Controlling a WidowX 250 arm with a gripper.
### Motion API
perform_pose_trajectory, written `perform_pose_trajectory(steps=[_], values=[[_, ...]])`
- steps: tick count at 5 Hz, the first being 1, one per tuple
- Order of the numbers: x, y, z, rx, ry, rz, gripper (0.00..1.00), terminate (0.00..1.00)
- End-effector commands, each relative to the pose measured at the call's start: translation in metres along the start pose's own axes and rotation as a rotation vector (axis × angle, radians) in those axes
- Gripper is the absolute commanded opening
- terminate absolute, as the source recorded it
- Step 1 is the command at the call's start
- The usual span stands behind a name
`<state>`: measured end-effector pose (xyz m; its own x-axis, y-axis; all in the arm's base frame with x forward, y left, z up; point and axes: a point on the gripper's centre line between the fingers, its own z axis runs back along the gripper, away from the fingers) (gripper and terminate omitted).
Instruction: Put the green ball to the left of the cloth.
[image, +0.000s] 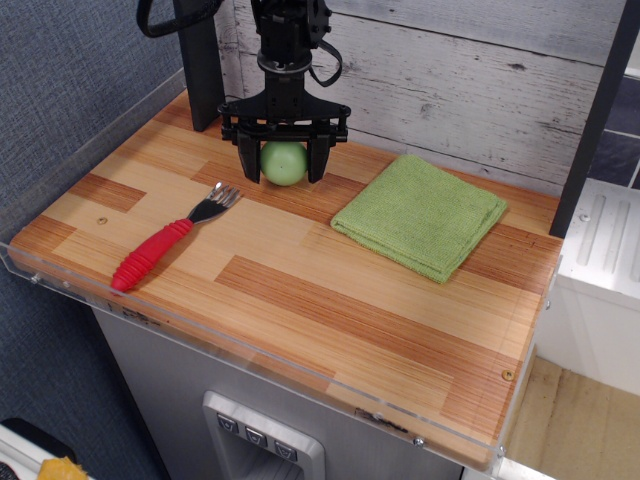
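The green ball (283, 163) is a small pale green sphere held between the black fingers (247, 166) of my gripper (283, 170). The gripper is shut on the ball and holds it low, at or just above the wooden tabletop, near the back wall. The cloth (420, 214), a folded light green towel, lies flat to the right of the ball. A strip of bare wood separates the ball from the cloth's left corner.
A fork with a red handle (150, 254) lies in front and to the left of the gripper, its tines (213, 203) close to the left finger. A dark post (200, 60) stands at the back left. A clear rim (60, 270) edges the table.
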<state>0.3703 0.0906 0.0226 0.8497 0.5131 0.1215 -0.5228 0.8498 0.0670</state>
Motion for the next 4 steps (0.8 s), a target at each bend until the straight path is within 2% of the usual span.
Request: perform_pose_trajectory(steps=[1,2,4], values=[[0.0083,-0.0030,0.0172,-0.011,-0.043,-0.009,0.00,0.00],[0.0077,-0.0015,0.0196,-0.021,-0.032,0.009,1.00,0.00],[0.0064,-0.0008,0.0226,-0.020,-0.023,0.009,1.00,0.00]])
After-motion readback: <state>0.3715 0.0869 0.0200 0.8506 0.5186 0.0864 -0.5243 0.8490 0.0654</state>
